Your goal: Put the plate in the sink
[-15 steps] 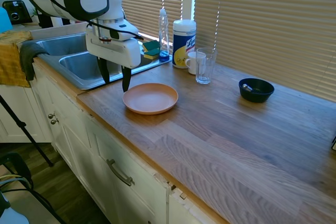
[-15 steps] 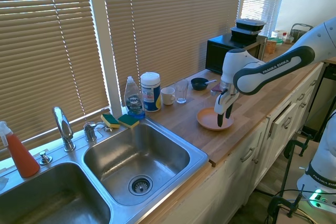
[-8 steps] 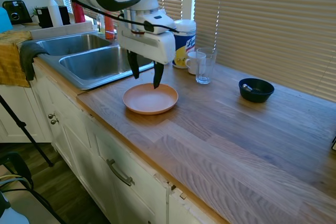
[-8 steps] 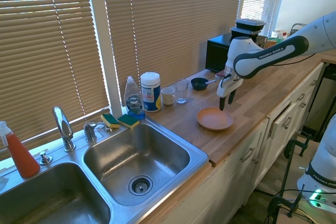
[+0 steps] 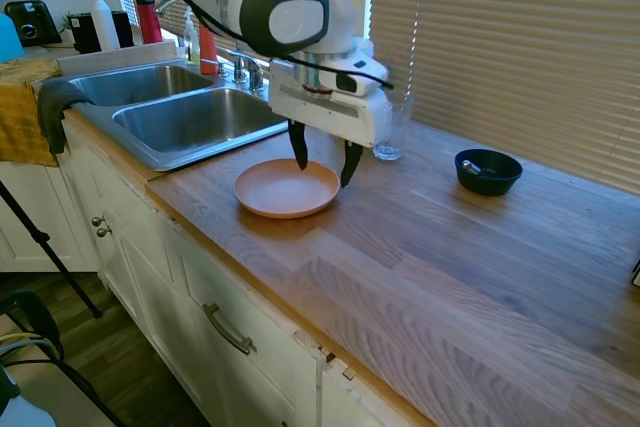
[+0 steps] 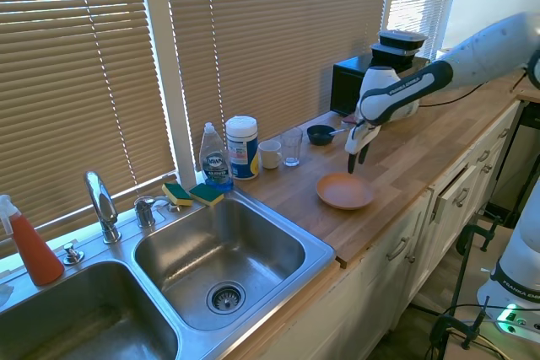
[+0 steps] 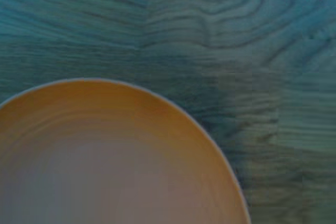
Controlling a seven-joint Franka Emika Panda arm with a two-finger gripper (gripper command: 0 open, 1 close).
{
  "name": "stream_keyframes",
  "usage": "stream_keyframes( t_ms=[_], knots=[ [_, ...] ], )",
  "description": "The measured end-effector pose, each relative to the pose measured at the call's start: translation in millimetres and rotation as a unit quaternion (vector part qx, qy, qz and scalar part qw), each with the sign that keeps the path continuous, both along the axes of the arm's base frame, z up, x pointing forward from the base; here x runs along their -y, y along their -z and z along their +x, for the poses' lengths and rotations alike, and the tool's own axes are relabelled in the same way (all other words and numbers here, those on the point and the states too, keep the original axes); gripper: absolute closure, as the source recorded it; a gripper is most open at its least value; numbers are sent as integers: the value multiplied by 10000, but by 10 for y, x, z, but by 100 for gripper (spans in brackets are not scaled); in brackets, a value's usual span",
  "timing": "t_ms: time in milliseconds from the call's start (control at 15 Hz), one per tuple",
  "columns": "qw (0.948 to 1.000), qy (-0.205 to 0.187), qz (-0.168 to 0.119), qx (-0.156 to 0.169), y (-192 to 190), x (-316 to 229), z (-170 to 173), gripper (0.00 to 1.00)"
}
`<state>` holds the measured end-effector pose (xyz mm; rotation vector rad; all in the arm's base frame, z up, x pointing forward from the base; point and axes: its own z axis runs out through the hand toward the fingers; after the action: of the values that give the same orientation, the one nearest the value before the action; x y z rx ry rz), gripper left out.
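**Gripper above the far rim of the plate, nothing held**

The plate (image 5: 286,188) lies flat on the wooden countertop (image 5: 450,247), near its front edge and just beside the sink (image 5: 165,122). It is salmon-orange, round and shallow, and it is empty. In the wrist view the plate (image 7: 105,156) fills the lower part of the picture, with bare wood grain around its rim.

The gripper (image 5: 324,157) hangs over the side of the plate that faces away from the sink. Its two dark fingers (image 5: 298,149) point down and stand apart; one is over the plate's inner edge and the other over its outer rim. Nothing is between them. From the second exterior view the gripper (image 6: 356,155) is clearly above the plate (image 6: 345,190), not touching it.

Behind the gripper stand a clear glass (image 5: 392,127) and, further along the countertop, a small dark blue bowl (image 5: 488,171). The right basin of the sink (image 6: 215,255) is empty, with two sponges (image 6: 193,194) on its back rim and the chrome faucet (image 6: 101,205) between the basins.
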<state>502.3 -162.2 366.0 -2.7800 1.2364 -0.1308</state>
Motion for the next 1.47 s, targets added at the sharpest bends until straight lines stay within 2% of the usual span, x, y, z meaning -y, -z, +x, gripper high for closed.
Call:
stream_keyframes(
  t_ms=[333, 733, 800, 1133, 1467],
  knots=[
    [9977, -596, 292, -147, 344, 102, 260, 0],
    [9919, -1058, 494, -506, 403, 81, 260, 0],
    [9908, -1121, 518, -546, 402, 76, 256, 100],
    [9868, -1354, 610, -640, 406, 5, 260, 100],
    [9850, -1433, 684, -673, 461, -82, 281, 100]
  ],
)
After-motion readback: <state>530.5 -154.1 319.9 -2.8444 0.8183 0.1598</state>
